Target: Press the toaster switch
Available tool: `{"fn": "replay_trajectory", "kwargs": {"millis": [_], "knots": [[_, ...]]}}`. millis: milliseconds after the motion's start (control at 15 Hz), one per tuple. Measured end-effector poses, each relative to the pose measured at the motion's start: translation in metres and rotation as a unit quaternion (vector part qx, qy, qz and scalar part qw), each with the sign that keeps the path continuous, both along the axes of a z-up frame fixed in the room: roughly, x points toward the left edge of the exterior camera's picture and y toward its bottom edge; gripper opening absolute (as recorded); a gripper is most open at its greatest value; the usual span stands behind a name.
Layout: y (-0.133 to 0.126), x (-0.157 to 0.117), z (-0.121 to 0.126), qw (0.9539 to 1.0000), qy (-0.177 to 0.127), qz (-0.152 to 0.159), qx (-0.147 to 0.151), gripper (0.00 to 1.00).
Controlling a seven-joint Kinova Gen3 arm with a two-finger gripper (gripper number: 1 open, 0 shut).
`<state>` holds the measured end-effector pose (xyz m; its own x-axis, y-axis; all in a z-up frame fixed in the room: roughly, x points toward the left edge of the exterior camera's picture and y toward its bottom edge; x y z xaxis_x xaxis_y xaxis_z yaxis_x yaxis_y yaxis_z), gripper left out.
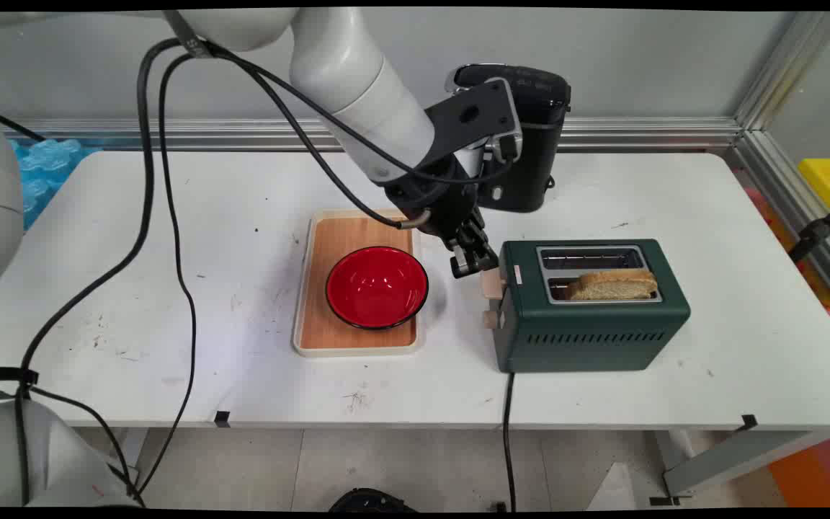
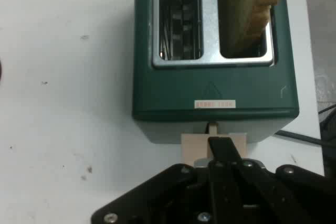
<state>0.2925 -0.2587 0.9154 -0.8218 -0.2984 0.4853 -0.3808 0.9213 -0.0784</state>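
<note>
A: So, from the main view first: where is the tool (image 1: 474, 265)?

B: Low over the table (image 1: 170, 288), at the left end of the green toaster (image 1: 591, 306). Its tip sits just above the pale lever (image 1: 491, 283) on that end; a small round knob (image 1: 489, 319) of the same colour sits below the lever.

A: Fingers spread or pressed together?

B: Pressed together, as far as this view shows, with nothing between them.

A: And what is in the toaster?

B: A slice of bread (image 1: 613, 285) stands in the near slot, its top poking out. The far slot shows only metal.

A: What lies around it?

B: Left of the tool, a wooden tray (image 1: 321, 331) with a cream rim carries a red bowl (image 1: 377, 287). Behind the arm stands a black appliance (image 1: 530, 137) against the wall. A black cord (image 1: 507, 418) drops from the toaster's front over the table's edge.

A: Now the hand view.

B: The tool (image 2: 223, 148) rises from the bottom edge, its fingers closed into one black tip. That tip rests on the lever (image 2: 212, 148), which juts from the toaster's (image 2: 215, 90) end wall, under a small label (image 2: 215, 104).

A: And the slots?

B: The left one shows bare metal; the right one holds the bread (image 2: 249, 9), leaning toward its right wall. The table (image 2: 63, 103) spreads white on the left.
</note>
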Motion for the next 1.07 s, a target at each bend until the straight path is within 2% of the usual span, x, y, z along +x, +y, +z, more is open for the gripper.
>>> {"fn": "replay_trajectory", "kwargs": {"millis": [1067], "knots": [[0.001,-0.009,-0.035,0.9999,-0.003,0.012,-0.002,0.0]]}}
